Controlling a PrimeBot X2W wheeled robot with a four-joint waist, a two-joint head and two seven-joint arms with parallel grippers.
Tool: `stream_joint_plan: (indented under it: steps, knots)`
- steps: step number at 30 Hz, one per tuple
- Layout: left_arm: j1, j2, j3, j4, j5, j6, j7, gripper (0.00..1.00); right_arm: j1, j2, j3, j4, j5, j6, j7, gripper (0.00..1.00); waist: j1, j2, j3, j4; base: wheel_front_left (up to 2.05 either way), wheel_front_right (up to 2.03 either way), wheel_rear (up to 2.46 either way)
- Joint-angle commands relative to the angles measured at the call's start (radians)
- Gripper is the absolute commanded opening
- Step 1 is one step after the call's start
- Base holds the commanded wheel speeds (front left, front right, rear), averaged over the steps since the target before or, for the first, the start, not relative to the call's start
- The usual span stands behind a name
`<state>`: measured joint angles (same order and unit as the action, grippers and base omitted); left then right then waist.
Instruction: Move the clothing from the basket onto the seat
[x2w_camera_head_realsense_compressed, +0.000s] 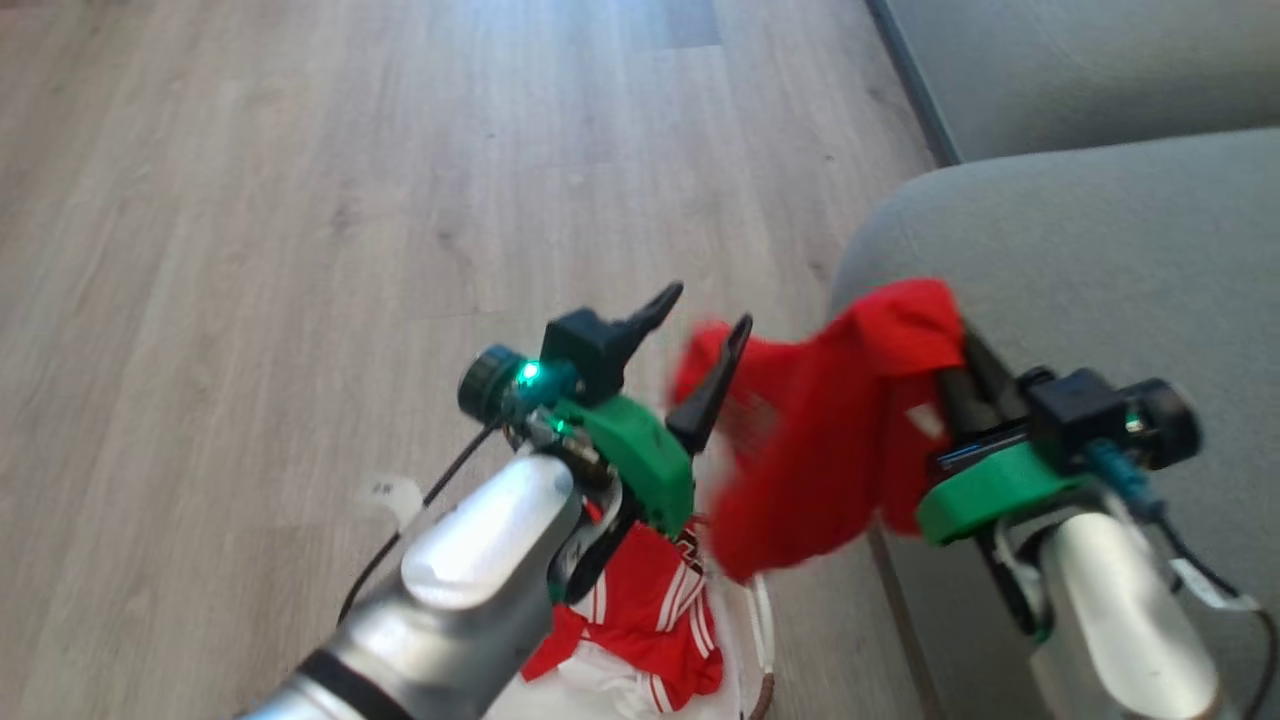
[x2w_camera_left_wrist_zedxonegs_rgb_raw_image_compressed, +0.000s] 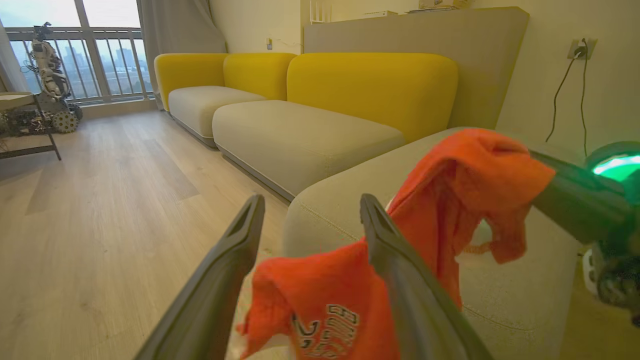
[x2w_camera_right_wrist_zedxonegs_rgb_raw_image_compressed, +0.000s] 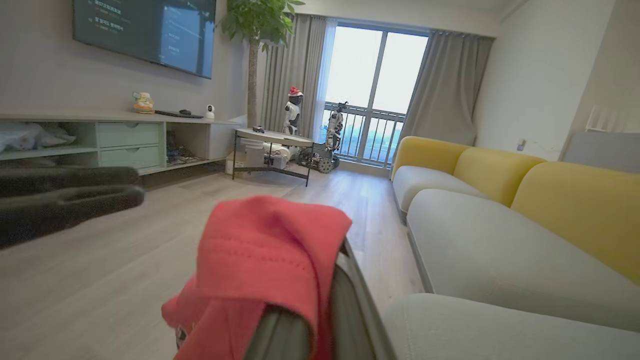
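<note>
One grey seat (x2w_camera_head_realsense_compressed: 1100, 230) beside wood floor (x2w_camera_head_realsense_compressed: 300, 200)

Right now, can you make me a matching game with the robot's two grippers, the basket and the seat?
Things:
1 left gripper
2 right gripper
3 laundry basket
4 sofa seat

States:
A plain grey
B open
C shut on a red garment
D holds red-and-white clothing

Pairs: 1-B, 2-C, 3-D, 4-A
</note>
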<state>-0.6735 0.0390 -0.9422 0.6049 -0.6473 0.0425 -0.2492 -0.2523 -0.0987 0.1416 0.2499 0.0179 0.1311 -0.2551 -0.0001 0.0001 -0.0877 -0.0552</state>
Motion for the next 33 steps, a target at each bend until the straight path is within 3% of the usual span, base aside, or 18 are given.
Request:
stream_joint_plan:
  steps: [1, 17, 26, 33]
  knots:
    - [-0.027, 0.016, 0.049, -0.035, 0.016, -0.009, -0.012, 1.0, -0.021, -0.008, 0.001, -0.05, -0.008, 0.0, -0.007, 0.0, 0.0001, -0.0001, 0.005, -0.019, 0.0, 0.0, 0.0]
    - [0.122, 0.012, 0.083, -0.086, 0.129, -0.055, -0.013, 1.0, 0.03, -0.064, -0.111, -0.17, -0.044, 0.0, -0.007, 0.0, 0.0001, -0.0001, 0.036, -0.197, 0.0, 0.0, 0.0]
    - [0.145, 0.011, 0.059, -0.139, 0.136, -0.036, -0.013, 1.0, -0.011, -0.096, -0.086, -0.154, -0.025, 0.0, -0.007, 0.0, 0.0001, -0.0001, 0.077, -0.296, 0.0, 0.0, 0.0]
    - [0.135, 0.011, 0.041, -0.161, 0.159, -0.016, -0.013, 1.0, -0.121, -0.096, -0.09, -0.077, 0.006, 0.0, -0.007, 0.0, 0.0001, -0.0001, 0.129, -0.309, 0.0, 0.0, 0.0]
